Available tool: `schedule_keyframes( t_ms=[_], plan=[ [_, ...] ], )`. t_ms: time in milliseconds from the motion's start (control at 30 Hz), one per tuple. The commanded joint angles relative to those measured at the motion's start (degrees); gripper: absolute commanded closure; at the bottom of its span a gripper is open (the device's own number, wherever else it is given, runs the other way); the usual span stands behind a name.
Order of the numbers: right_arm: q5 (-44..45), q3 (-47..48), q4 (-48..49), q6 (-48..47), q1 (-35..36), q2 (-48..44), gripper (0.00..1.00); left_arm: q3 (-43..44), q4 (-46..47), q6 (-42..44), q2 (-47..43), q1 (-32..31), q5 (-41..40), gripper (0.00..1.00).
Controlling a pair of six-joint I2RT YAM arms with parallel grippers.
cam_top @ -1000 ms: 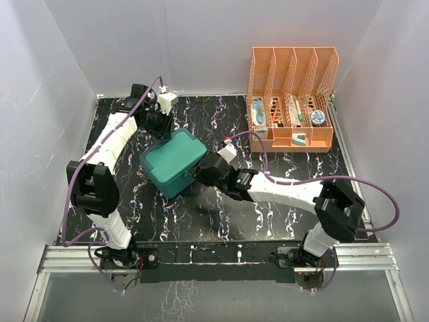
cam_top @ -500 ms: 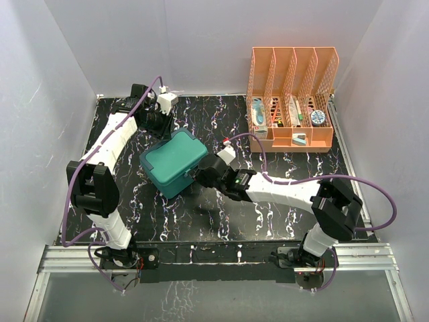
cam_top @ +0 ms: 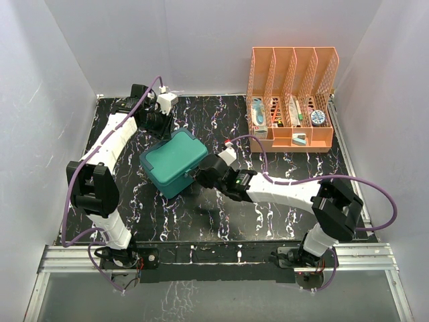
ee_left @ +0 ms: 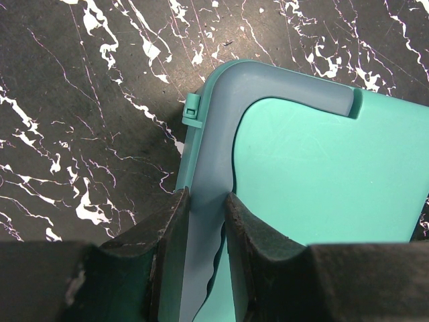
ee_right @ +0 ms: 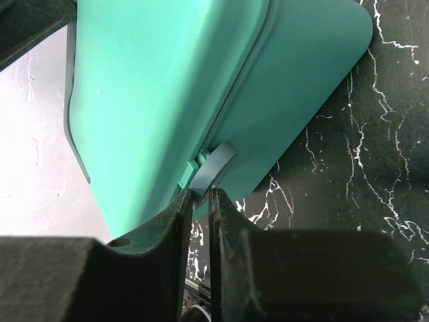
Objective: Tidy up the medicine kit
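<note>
Nearly closed, right gripper [ee_right: 200, 194] pinches medicine kit [ee_right: 161, 80] latch [ee_right: 214, 164]; left gripper [ee_left: 206, 196] clamps rim [ee_left: 208, 147].

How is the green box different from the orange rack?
The medicine kit is teal, with solid walls and a shut lid; the orange rack is see-through mesh with open slots holding small items. The kit sits mid-table, pinched by the left gripper and the right gripper; the rack stands at the far right, untouched. Both rest on the black marbled table.

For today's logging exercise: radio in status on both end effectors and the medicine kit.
Left end effector clamps medicine kit rim. Right end effector pinches front latch. Lid down. Nothing blocking.
</note>
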Motion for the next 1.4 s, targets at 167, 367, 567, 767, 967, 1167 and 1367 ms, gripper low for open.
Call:
schedule_keyframes(
  t_ms=[167,367,567,767,967,1167,1367],
  plan=[
    [-1.20,0.07,-2.38,2.11,0.21,-0.46,0.90,-3.13,-7.60,-0.25,1.12,-2.03,0.71,0.74],
    [-2.70,-0.14,-5.04,3.09,0.21,-0.29,0.91,-2.75,-7.72,-0.47,1.30,-1.98,0.93,0.74],
    [-4.73,-0.07,-8.26,4.49,0.21,0.49,0.92,-2.45,-7.82,-0.38,1.41,-2.05,0.76,0.74],
    [-4.51,-0.70,-9.37,5.31,0.21,-0.54,0.92,-2.67,-7.73,-0.60,1.42,-2.10,1.24,0.74],
    [-2.74,-2.32,-10.55,5.24,0.30,-3.71,0.91,-3.11,-7.60,-0.61,1.40,-2.22,1.11,0.74],
    [-0.88,-10.86,3.25,5.68,0.74,-8.09,0.83,-3.15,-7.47,-0.99,1.70,-2.35,1.46,0.74],
    [-0.16,-13.30,11.00,2.83,0.92,-9.85,0.69,-3.04,-7.86,-0.50,1.79,-2.51,1.20,0.74]
  ],
)
